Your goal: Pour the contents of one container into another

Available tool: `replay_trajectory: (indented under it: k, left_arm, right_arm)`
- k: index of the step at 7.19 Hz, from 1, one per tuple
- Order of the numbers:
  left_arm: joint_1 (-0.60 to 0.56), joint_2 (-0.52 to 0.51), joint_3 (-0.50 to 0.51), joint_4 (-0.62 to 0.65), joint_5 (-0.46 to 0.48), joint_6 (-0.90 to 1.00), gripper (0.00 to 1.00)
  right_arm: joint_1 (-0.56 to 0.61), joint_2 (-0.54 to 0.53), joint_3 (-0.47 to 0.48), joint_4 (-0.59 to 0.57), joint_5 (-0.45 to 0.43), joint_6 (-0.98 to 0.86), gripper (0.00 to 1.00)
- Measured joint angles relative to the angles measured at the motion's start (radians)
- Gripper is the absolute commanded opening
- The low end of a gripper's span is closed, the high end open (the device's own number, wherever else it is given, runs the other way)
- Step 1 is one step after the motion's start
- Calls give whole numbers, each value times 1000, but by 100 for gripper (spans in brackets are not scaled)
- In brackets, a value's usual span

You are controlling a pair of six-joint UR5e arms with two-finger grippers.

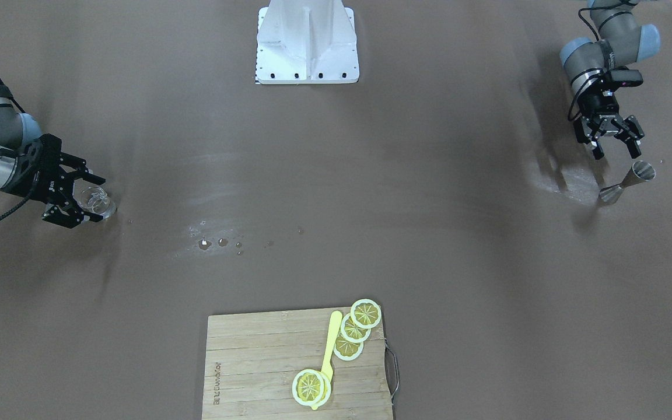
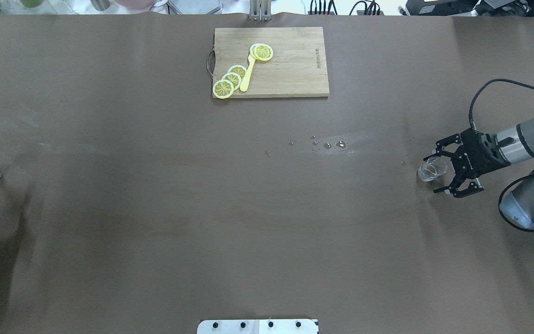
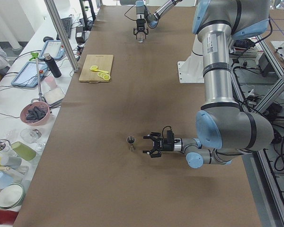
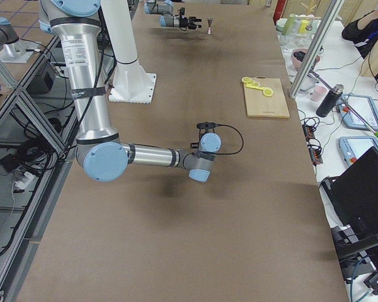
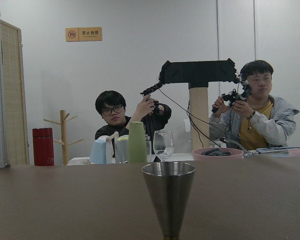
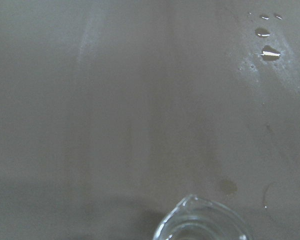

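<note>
The clear glass cup (image 2: pixel 431 170) stands on the table at the robot's right end, and its rim (image 6: pixel 200 225) shows at the bottom of the right wrist view. My right gripper (image 2: pixel 437 170) is open, its fingers spread on either side of the cup without pressing it. At the other end the metal jigger (image 1: pixel 627 182) stands upright, filling the lower middle of the left wrist view (image 5: pixel 168 200). My left gripper (image 1: pixel 617 153) is open and sits just behind the jigger, apart from it.
A wooden cutting board (image 2: pixel 290 79) with lemon slices (image 2: pixel 230 80) and a yellow utensil lies at the far middle. Water droplets (image 2: pixel 327 144) spot the table's centre. The white robot base (image 1: pixel 307 44) is at the near middle. People sit beyond the table's far side.
</note>
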Motion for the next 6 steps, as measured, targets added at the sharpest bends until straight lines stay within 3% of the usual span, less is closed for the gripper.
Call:
replay_trajectory:
  k: [1,5,6]
  left_arm:
    - [-18,-14,0,33,-6,-30,98]
    - [-84,-35,8,132,-27,-94,98]
    - [-99,-40,10,145,-42,-95,98]
  right_arm:
    - [0,0,-1,0,2,0,68]
    - [11,4,2,-3,2,0,0]
    - [29,10,3,-7,3,1,0]
